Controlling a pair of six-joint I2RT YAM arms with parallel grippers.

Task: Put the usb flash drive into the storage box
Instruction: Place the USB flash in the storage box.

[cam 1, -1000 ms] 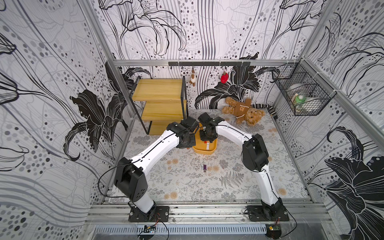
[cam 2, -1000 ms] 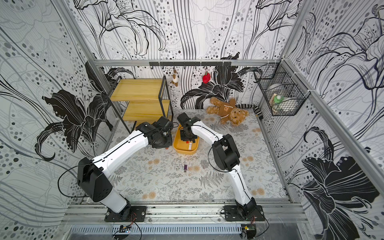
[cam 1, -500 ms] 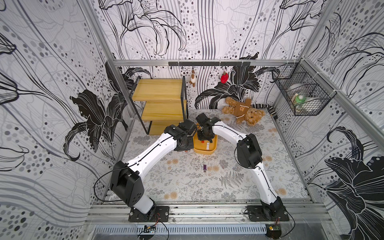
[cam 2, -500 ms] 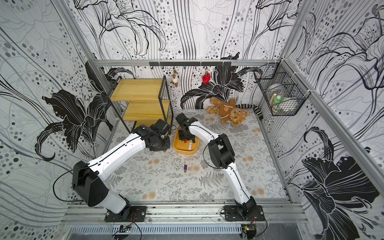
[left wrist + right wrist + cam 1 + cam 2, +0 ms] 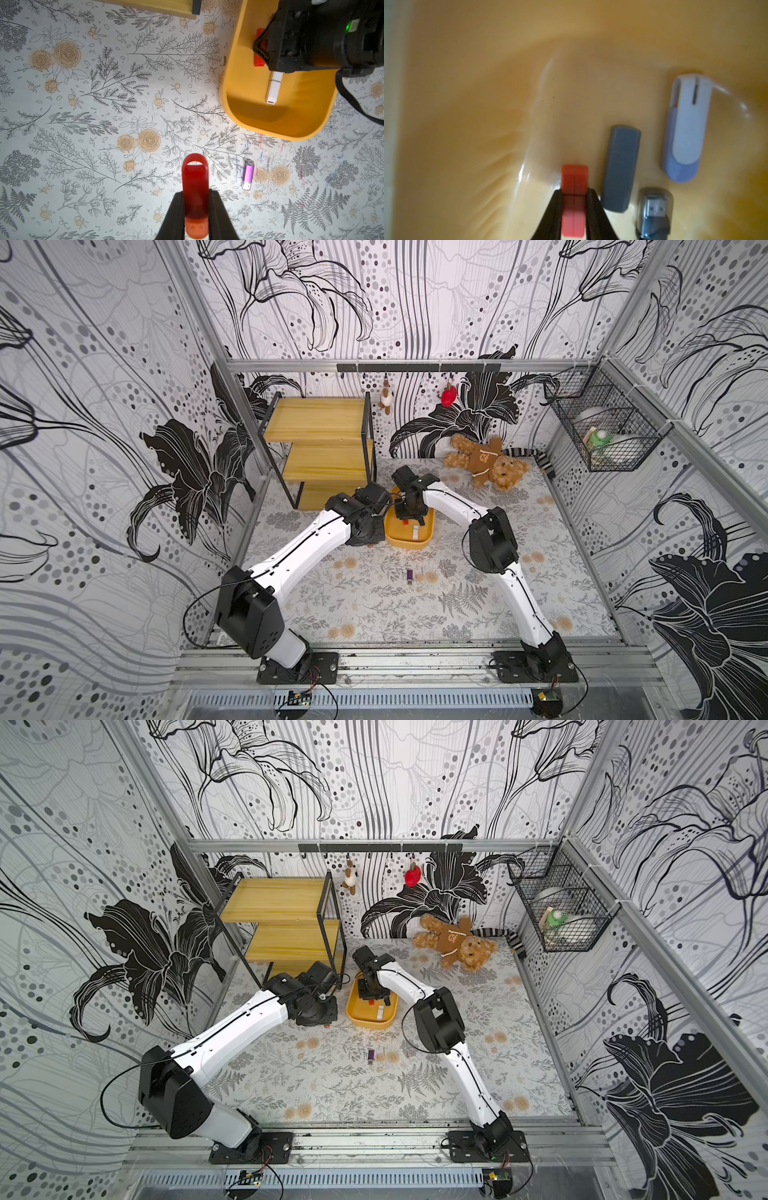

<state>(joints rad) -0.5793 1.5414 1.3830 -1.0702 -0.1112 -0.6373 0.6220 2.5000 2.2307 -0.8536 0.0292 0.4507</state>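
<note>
Right arm point(image 5: 494, 539) and left arm point(image 5: 299, 547) shifted slightly | right gripper point(image 5: 574, 192) inside storage box point(image 5: 409, 545), clamped on red-orange drive point(image 5: 574, 176) | left gripper point(image 5: 196, 193) near box, gripping red looped drive point(image 5: 195, 172) | boxed: white drive point(image 5: 274, 87), grey drive point(image 5: 620, 168), blue-white drive point(image 5: 685, 128), clear-capped drive point(image 5: 654, 212) | purple drive point(image 5: 248, 176) on table point(image 5: 374, 605), judged outstanding

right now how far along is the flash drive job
Done: grey drive and blue-white drive lie in the storage box. In hand: right gripper shut on a red drive inside the box; left gripper shut on a translucent red drive over the table. Left: both releases, plus the purple drive lying there.
</note>
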